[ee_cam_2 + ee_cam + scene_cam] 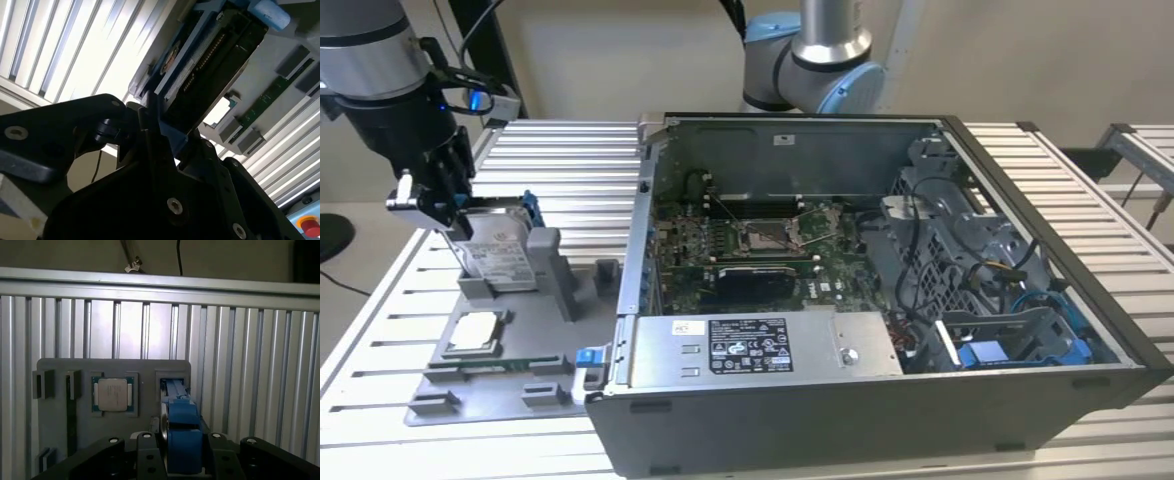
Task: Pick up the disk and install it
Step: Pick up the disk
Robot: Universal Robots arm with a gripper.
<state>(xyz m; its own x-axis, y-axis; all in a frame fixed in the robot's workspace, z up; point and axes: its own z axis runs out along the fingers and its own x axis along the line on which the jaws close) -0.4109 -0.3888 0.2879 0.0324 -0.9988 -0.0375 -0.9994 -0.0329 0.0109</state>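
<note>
Firmly, gripper (451, 220) clamps the disk (500, 255) edge-on — upright in grey stand (544, 252).

disk (500, 255): 1 | hand (444, 213): 1 | square chip (474, 332): 1 | memory stick (500, 365): 1 | grey holder tray (540, 335): 1 | open computer case (854, 410): 1 | tabletop (374, 320): 1

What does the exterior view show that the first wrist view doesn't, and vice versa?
Exterior view adds: the open computer case, its motherboard and the long grey box with a white sticker, all at the exterior view's right of the grey tray.
First wrist view adds: an edge-on look along the blue frame of the disk, with the square chip face-on beside it.
Shared: the slatted table, the tray, the chip, and the disk standing upright in the tray with the gripper at it.
</note>
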